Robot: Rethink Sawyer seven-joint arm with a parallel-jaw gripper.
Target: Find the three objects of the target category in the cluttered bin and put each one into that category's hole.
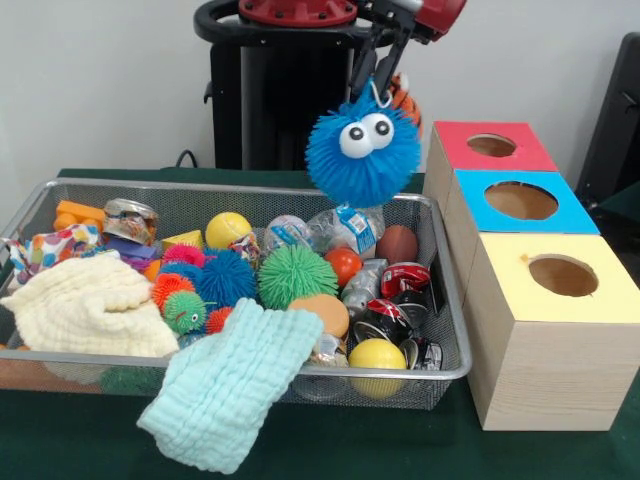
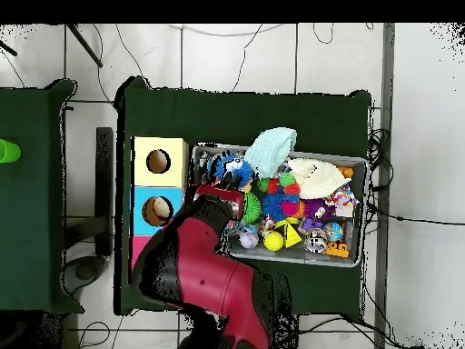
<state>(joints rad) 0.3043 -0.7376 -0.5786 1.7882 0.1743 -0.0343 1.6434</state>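
Front view shows you mid-carry: the gripper [image 1: 378, 84] grasps the blue puffer [image 1: 362, 150] above the bin's [image 1: 452, 330] far corner, and next it needs moving over its hole.

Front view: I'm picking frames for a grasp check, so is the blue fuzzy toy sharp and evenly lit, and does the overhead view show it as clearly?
Front view: the blue fuzzy toy hangs from the gripper, sharp, evenly lit, no glare. Overhead view: the arm covers part of the bin; the toy reads only as a small blue tuft.
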